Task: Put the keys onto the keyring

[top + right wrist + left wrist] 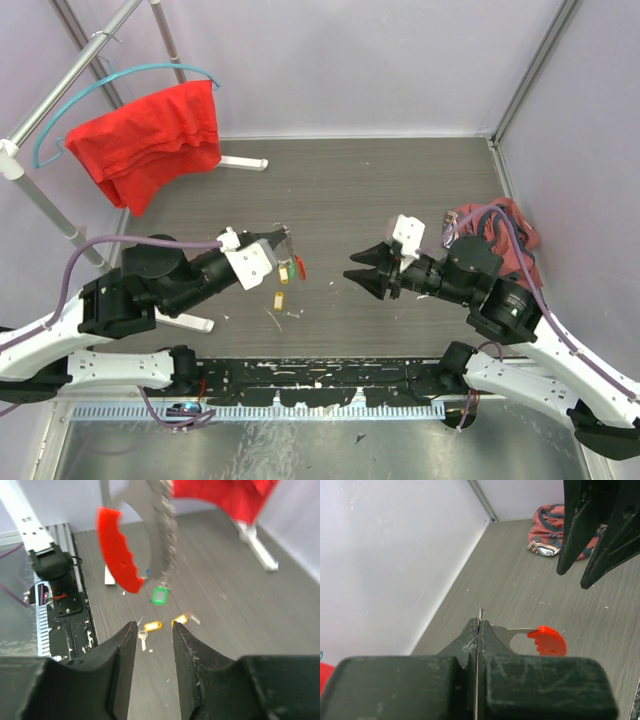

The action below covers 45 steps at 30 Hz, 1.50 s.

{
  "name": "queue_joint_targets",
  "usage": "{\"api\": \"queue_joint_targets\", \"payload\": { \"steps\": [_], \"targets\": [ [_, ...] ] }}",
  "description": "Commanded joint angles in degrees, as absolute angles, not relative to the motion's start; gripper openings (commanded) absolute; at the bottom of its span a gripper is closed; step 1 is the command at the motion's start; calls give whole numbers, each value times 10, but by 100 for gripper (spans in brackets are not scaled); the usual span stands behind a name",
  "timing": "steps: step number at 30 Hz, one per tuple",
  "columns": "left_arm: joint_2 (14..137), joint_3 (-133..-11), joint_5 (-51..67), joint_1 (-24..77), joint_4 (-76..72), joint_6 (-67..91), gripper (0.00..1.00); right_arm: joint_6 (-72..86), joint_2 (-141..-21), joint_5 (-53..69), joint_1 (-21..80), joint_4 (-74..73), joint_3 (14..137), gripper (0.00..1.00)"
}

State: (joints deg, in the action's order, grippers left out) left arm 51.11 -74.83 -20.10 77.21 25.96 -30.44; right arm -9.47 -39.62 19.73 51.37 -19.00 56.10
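My left gripper (287, 241) is shut on the thin metal loop (161, 530) of the keyring and holds it above the table. Its red plastic bar (547, 641) sticks out to the side and also shows in the right wrist view (117, 550). A green-tagged key (159, 595) appears to hang from the loop. A yellow-tagged key (279, 299) lies on the table below, and a second yellow-orange tag (180, 620) lies beside it. My right gripper (352, 266) is open and empty, pointing at the keyring from the right, a short way off.
A large red cloth (150, 135) hangs on a teal hanger on the rack at the back left, whose white foot (240, 160) rests on the table. A crumpled red patterned bag (500, 225) lies at the right wall. Walls enclose the table.
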Motion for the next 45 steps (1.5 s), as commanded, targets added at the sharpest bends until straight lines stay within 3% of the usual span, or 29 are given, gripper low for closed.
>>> {"api": "queue_joint_targets", "payload": {
  "steps": [1,3,8,15,23,27,31,37,45],
  "targets": [
    [483,-727,-237,762,268,-275,0,61,-405,48,516,-228,562,44],
    [479,-718,-244,760,276,-268,0,91,-423,20,515,-260,562,49],
    [471,-699,-228,735,272,-253,0,165,-479,-66,515,-334,551,49],
    [457,-674,-163,641,282,-212,0,227,-516,-40,518,-239,475,55],
    [466,-629,-25,434,251,-147,0,170,-694,-211,713,-117,484,57],
    [481,-630,36,363,240,-108,0,88,-781,-186,752,-25,499,57],
    [480,-616,19,334,229,-105,0,22,-842,-140,757,65,495,54],
    [464,-597,9,313,219,-105,0,-37,-914,-106,755,97,526,48],
    [468,-588,26,301,209,-100,0,-65,-969,-96,741,82,556,47]
  ]
}}
